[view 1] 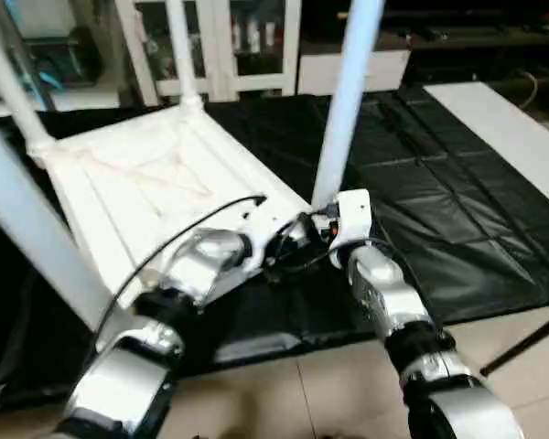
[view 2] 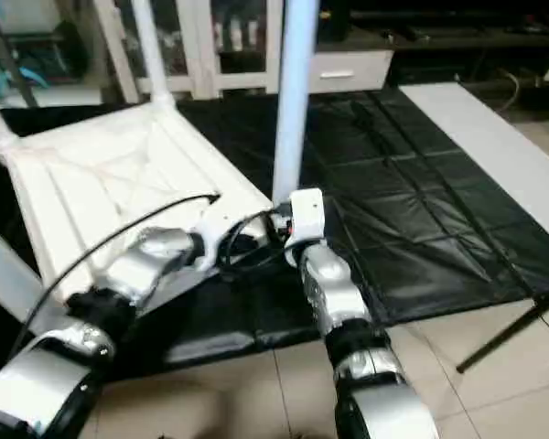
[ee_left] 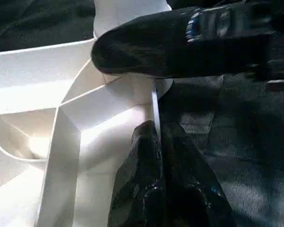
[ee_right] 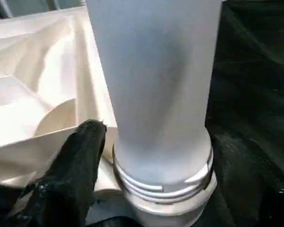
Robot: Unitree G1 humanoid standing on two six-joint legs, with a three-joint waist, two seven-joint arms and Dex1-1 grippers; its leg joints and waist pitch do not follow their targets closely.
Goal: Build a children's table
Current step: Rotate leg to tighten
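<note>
Lay upside down: white plastic children's table [view 1: 156,183], ribbed underside up, long axis running near to far, tapered legs upright. Reached forward: left gripper [ee_left: 156,156] pressed together at near-right corner socket; right gripper [ee_right: 132,156] spread around white tube leg [view 1: 343,101].

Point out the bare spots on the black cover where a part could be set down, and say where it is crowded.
Free: the wide stretch of black cover between the upturned white plastic ribbed tabletop and the white board. Also bare: the strip of cover behind the tabletop. Crowded: the near corner, where the left gripper and right gripper meet at the white tube leg.
</note>
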